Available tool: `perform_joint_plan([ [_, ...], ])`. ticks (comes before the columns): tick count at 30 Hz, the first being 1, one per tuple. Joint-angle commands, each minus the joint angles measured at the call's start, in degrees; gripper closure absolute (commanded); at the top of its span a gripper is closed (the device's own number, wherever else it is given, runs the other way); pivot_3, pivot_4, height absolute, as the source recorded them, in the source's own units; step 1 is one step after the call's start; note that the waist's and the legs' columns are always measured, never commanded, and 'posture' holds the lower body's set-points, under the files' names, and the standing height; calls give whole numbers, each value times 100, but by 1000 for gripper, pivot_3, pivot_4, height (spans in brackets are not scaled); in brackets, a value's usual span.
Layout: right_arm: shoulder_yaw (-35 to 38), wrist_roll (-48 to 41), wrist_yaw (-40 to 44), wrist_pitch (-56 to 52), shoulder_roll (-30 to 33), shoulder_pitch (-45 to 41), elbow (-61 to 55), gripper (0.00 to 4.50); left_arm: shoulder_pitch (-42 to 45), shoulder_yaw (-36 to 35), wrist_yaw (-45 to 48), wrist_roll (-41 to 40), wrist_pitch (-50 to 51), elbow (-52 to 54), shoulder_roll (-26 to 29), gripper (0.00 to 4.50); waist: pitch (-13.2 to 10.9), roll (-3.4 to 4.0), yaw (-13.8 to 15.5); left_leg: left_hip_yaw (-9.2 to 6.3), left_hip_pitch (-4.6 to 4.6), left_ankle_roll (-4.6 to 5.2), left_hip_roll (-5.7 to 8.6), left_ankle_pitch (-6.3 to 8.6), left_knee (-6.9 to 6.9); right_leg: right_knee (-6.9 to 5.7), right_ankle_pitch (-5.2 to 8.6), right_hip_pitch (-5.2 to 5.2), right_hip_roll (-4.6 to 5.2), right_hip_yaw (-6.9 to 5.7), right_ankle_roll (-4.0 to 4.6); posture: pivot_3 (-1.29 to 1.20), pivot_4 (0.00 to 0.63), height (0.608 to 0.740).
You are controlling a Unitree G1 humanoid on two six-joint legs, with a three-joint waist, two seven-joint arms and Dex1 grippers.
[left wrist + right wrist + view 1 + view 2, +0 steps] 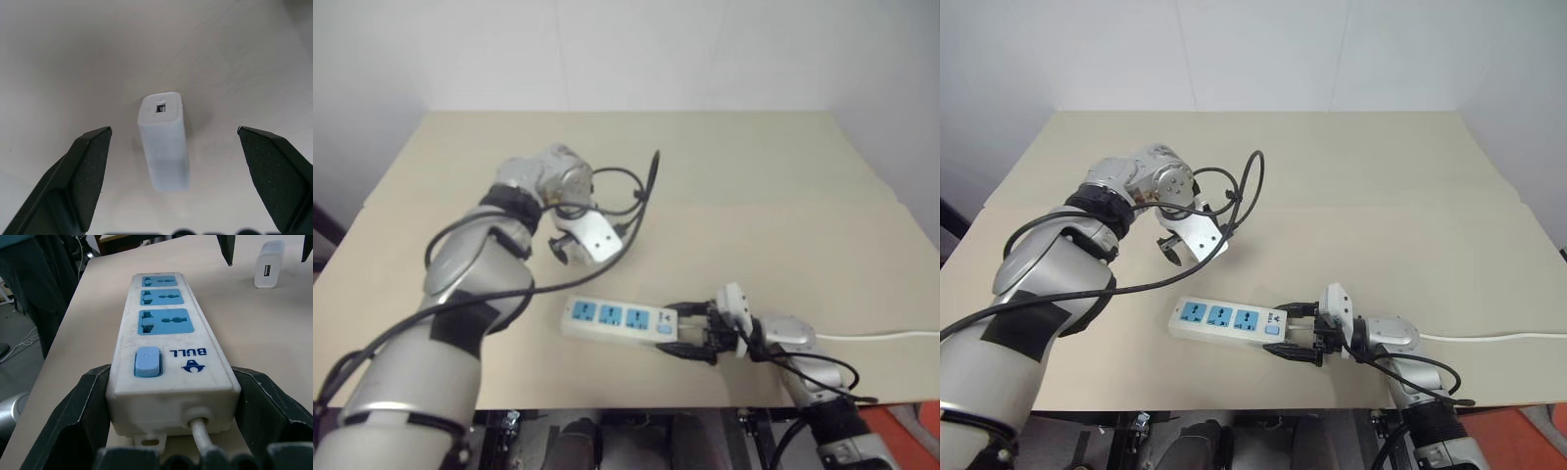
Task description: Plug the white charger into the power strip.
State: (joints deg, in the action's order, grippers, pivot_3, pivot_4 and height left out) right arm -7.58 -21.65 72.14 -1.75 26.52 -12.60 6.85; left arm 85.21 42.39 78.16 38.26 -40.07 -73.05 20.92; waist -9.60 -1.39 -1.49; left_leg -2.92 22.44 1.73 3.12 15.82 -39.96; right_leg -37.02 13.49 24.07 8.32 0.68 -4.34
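Note:
The white charger lies flat on the tan table, a small rounded block with its port facing sideways. My left gripper points down over it, open, with one black finger on each side and clear of it. The charger also shows past the far end of the strip, under those fingertips. The power strip lies flat near the table's front edge, its three blue sockets facing up. My right gripper is shut on its switch end, fingers pressed against both long sides.
The strip's thin white cord runs off to the right along the table's front edge. Black cables loop off my left wrist above the table. The table's front edge is close below the strip.

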Motion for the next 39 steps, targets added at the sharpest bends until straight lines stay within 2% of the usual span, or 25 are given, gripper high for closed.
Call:
perform_joint_plan([
  [1, 30, 63, -99, -100, 67, 38, 50, 1061, 60, -140, -17, -49, 144, -16, -66, 0, 0, 0, 2, 0, 0, 0, 0, 0, 0, 0, 0, 0, 0, 0, 0, 0, 150, 740],
  [13, 21, 95, -124, -63, 88, 70, 67, 1061, -62, -141, -138, 9, 413, -56, -169, 0, 0, 0, 4, 0, -1, 0, 0, 0, -9, -6, 0, -1, 0, 1, 0, 0, 150, 740],
  [16, 30, 109, -162, -58, 94, 104, 52, 1061, -113, -323, 128, -216, 484, -90, -244, 0, 0, 0, 9, 0, -1, 0, 0, 0, -10, -7, 0, -1, 0, 1, 0, 0, 150, 740],
  [23, 44, 80, -214, -71, 88, 153, 13, 1061, -152, -103, -310, 202, 523, -108, -224, 0, 0, 0, 19, 0, -2, 0, 0, 0, -14, -7, 0, -3, 0, 1, 0, 0, 150, 740],
  [33, 5, 170, -255, -30, 116, 141, 87, 1061, -177, -124, -358, 253, 583, -176, -273, 0, 0, 0, 30, 0, -3, 0, 1, 0, -20, -6, 0, -3, 0, 1, 0, 0, 150, 740],
  [36, 1, 179, -256, -24, 119, 131, 94, 1061, -181, -114, -426, 272, 567, -180, -275, 547, 0, 0, 32, 0, -3, 0, 1, 0, -22, -7, 0, -3, 0, 2, 0, 0, 150, 740],
  [39, -7, 186, -260, -28, 117, 119, 100, 1061, -185, -117, -482, 274, 557, -189, -285, 1535, 0, 0, 34, 0, -3, 0, 1, 0, -23, -6, 0, -3, 0, 2, 0, 0, 150, 740],
])
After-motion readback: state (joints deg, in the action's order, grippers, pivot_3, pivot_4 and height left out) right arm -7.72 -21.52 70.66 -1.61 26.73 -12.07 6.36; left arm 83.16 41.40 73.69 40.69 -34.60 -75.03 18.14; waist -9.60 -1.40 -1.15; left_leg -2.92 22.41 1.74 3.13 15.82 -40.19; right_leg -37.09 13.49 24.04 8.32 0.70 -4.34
